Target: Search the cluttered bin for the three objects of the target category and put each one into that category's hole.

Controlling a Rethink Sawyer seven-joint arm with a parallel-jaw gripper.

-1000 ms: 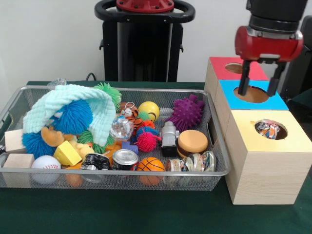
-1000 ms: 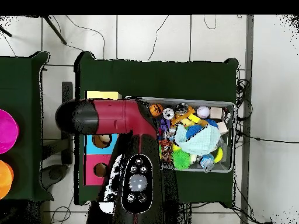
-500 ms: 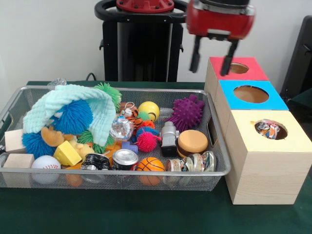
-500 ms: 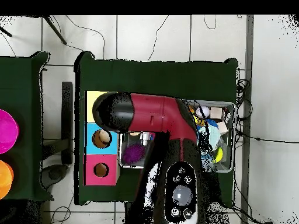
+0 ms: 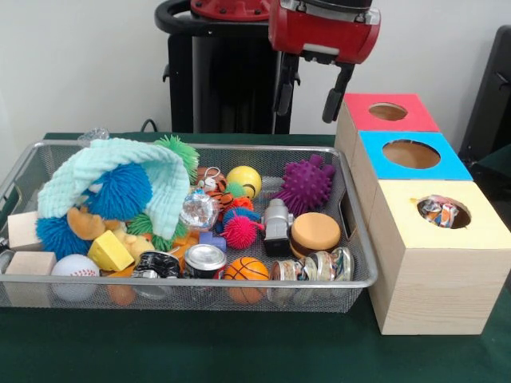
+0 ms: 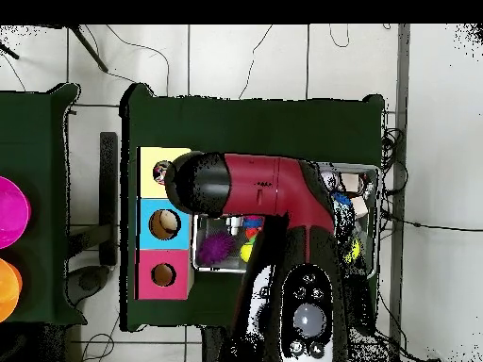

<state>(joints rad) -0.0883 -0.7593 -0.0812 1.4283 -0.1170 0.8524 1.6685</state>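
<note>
My gripper (image 5: 310, 94) hangs open and empty, high above the right end of the wire mesh bin (image 5: 200, 282), nearer the front than the purple spiky ball (image 5: 305, 183). In the bin's front row lie a silver can (image 5: 205, 259), a crushed black can (image 5: 156, 264) and crushed shiny cans (image 5: 319, 265). To the right stand three boxes with holes: red (image 5: 361, 112), blue (image 5: 375, 152) and yellow (image 5: 399, 209). A crumpled can (image 5: 438, 211) shows inside the yellow box's hole. In the overhead view my arm (image 6: 274, 189) covers most of the bin.
The bin also holds a light blue cloth (image 5: 120, 171) over blue fuzzy balls, a baseball (image 5: 74, 267), a small basketball (image 5: 246, 269), a yellow ball (image 5: 243, 179), a toy burger (image 5: 314, 233), wooden blocks (image 5: 30, 263) and a yellow wedge (image 5: 109, 250).
My gripper has moved left from above the yellow box to over the bin's right end. It stayed open. Nothing in the bin moved.
</note>
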